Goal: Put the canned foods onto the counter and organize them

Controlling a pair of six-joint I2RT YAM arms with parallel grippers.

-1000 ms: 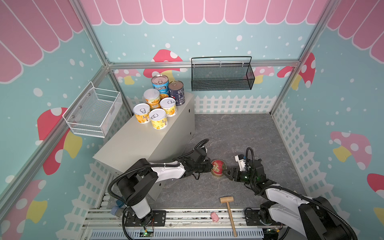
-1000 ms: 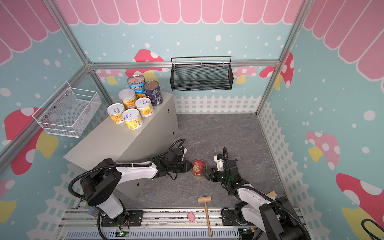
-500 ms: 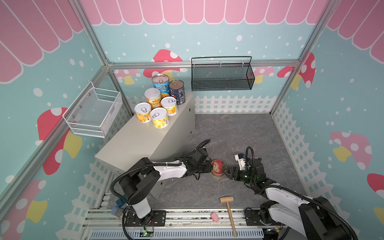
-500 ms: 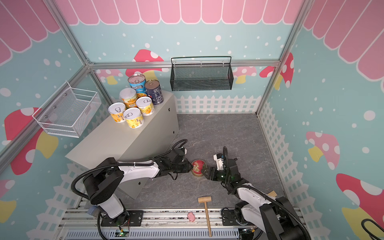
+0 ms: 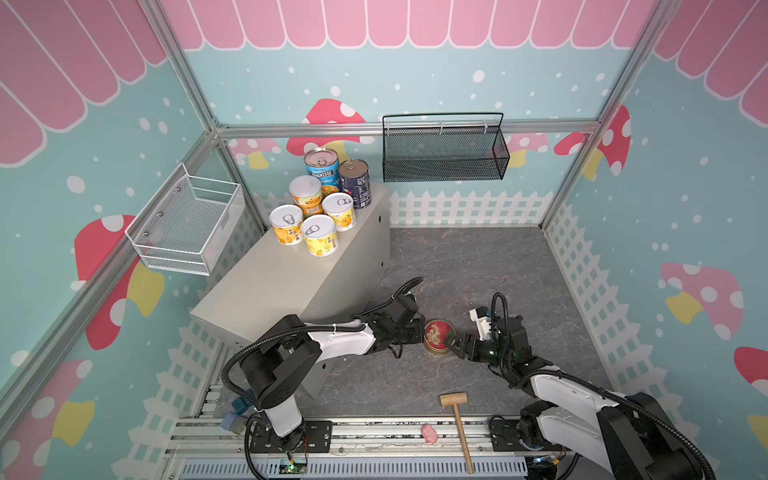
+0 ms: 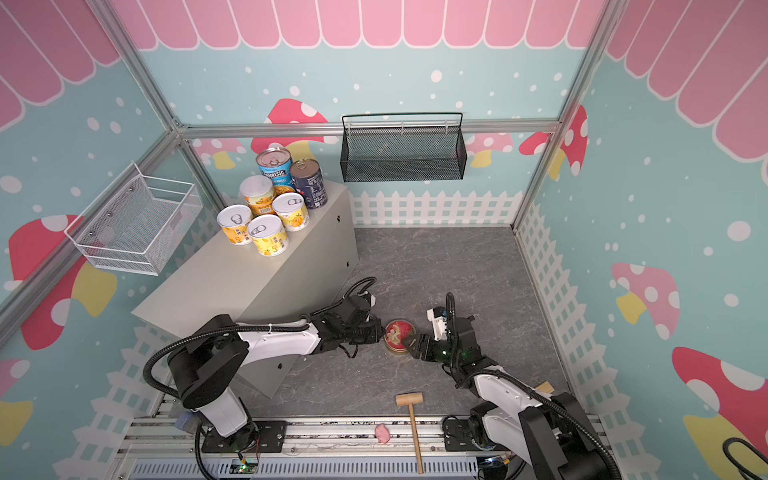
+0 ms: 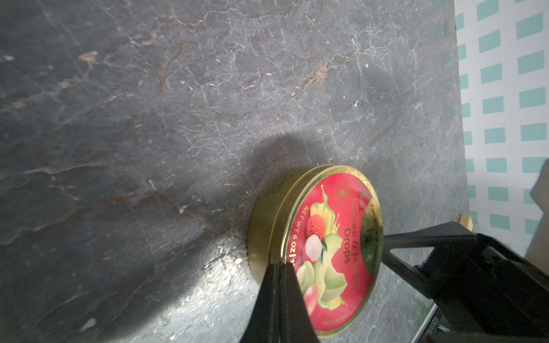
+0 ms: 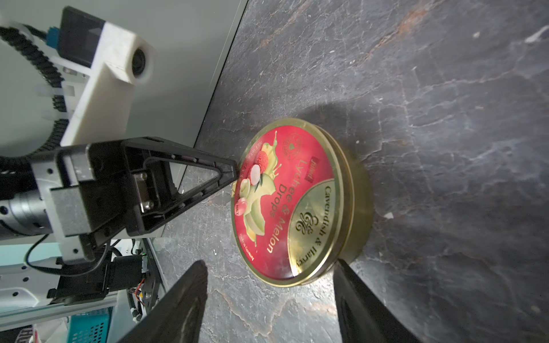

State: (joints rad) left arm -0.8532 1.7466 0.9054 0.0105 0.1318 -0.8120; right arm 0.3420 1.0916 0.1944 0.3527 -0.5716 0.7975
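Grey stone floor (image 5: 478, 257), red-lidded tin (image 5: 436, 336) between closed, empty left end effector (image 7: 280, 267) and parted, empty right end effector (image 8: 271, 265)

- Left arm (image 5: 336, 344), right arm (image 5: 569, 388): white link shells, black joint housings.
- Ribbed black hose (image 8: 35, 53) along each arm; thin black wires at wrist.
- Bases bolted to black plates (image 5: 320, 436).
- Left claw (image 5: 419, 332): black; fingers (image 8: 205, 178) open triangular frames with narrow tips.
- Grey block behind carries small screws (image 8: 49, 171).
- White camera housing (image 8: 118, 59), round lens.
- Right claw (image 5: 451, 345): black, tapered.
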